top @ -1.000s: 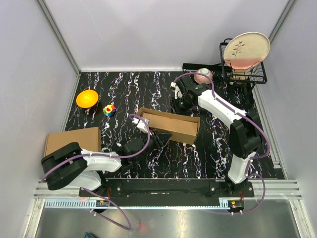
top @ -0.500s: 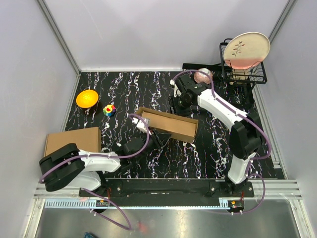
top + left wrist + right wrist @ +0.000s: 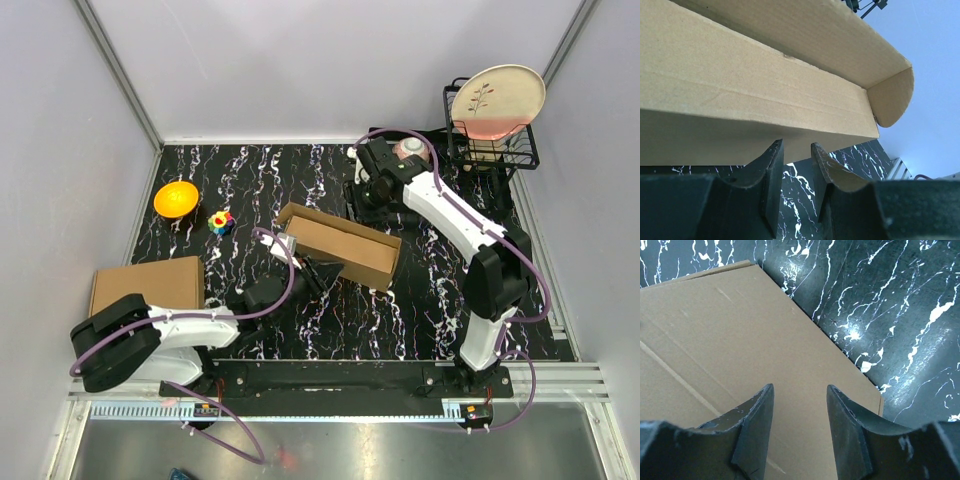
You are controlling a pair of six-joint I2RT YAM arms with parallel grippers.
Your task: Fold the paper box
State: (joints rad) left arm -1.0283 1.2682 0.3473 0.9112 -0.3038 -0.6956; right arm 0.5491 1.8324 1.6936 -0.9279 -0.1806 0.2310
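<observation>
The paper box runs upper-left to lower-right. My left end effector sits just below it and my right end effector just above, both apart and empty.

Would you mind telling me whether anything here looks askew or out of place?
Only the paper box: it lies askew, at an angle to the edges of the table. Nothing looks spilled or damaged.
</observation>
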